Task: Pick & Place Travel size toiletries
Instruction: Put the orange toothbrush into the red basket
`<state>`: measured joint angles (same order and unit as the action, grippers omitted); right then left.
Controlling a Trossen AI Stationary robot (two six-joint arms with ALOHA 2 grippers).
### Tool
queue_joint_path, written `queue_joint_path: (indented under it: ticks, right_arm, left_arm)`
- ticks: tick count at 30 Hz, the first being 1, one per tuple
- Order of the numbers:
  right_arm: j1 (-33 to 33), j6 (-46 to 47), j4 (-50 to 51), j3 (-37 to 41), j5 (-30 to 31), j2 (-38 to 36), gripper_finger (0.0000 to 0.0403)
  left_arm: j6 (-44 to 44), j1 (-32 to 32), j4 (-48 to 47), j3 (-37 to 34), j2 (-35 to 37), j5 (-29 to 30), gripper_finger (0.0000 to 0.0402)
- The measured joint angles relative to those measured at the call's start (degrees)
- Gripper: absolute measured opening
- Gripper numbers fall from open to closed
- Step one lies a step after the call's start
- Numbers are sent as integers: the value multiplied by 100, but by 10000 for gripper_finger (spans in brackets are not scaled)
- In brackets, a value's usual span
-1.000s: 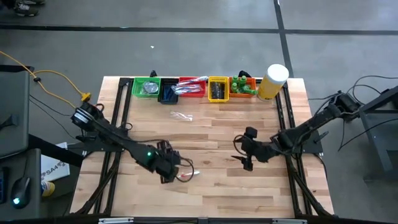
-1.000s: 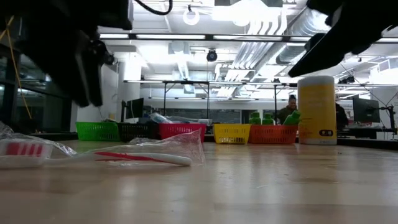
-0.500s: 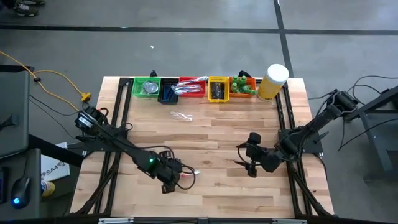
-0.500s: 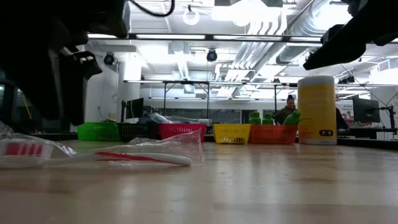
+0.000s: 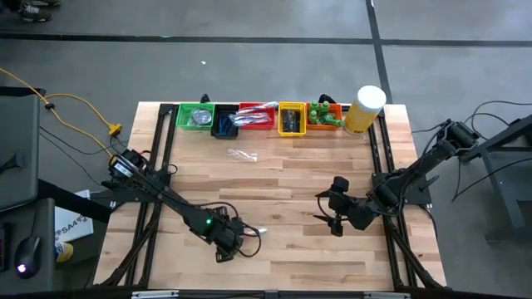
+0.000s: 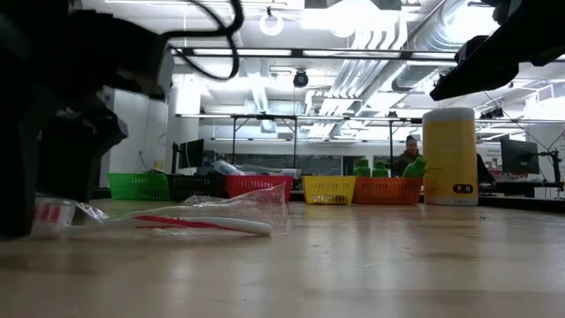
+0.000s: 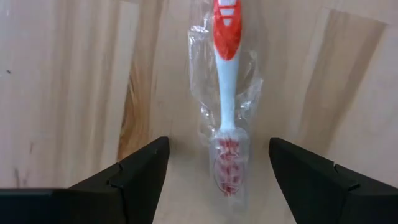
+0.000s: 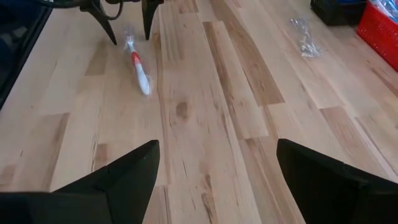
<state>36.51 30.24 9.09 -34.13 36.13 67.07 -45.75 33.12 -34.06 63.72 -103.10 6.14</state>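
A red-and-white toothbrush [image 7: 225, 93] in a clear wrapper lies flat on the wooden table near its front edge [image 5: 253, 233]. My left gripper [image 7: 217, 143] hangs open just above it, pointing steeply down. One finger stands on either side of the bristle head [image 7: 228, 163], and neither touches it. In the low view this gripper [image 6: 53, 159] is a dark mass at the brush's left end. My right gripper [image 8: 217, 143] waits open above the table's right half [image 5: 330, 213], with nothing between its fingers.
A clear-wrapped piece [image 5: 243, 155] lies loose farther back. Along the far edge stand green [image 5: 196, 116], dark [image 5: 224, 123], red [image 5: 256, 116], yellow [image 5: 291, 119] and orange [image 5: 326, 116] bins. A pale-yellow cylinder [image 5: 366, 108] stands at their right end. Bare wood lies between the arms.
My left gripper has moved toward the table's near edge and come down, tipping more steeply, until its fingers straddle the toothbrush's bristle end. The toothbrush has stayed where it was. My right gripper has shifted slightly toward the near right.
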Motion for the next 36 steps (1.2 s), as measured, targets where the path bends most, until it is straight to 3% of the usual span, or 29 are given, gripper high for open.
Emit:
queue_joint_path:
  ticks: [8,12,21,27,32,36]
  right_arm:
    - [0,3,10,0,-1,0,318]
    - [0,16,12,0,-1,0,318]
    - [0,18,15,0,-1,0,318]
    - [0,18,15,0,-2,0,318]
    - [0,15,15,0,19,2,318]
    - [0,-2,12,0,224,2,318]
  left_arm:
    - [-59,4,-71,19,-223,-55,260]
    - [-107,2,-127,13,-233,-95,209]
    - [-252,-13,-160,6,-242,-253,53]
    - [-55,-13,-201,63,-138,-234,51]
    - [-58,-155,-1439,426,53,542,51]
    - [140,-604,-2499,853,296,1551,51]
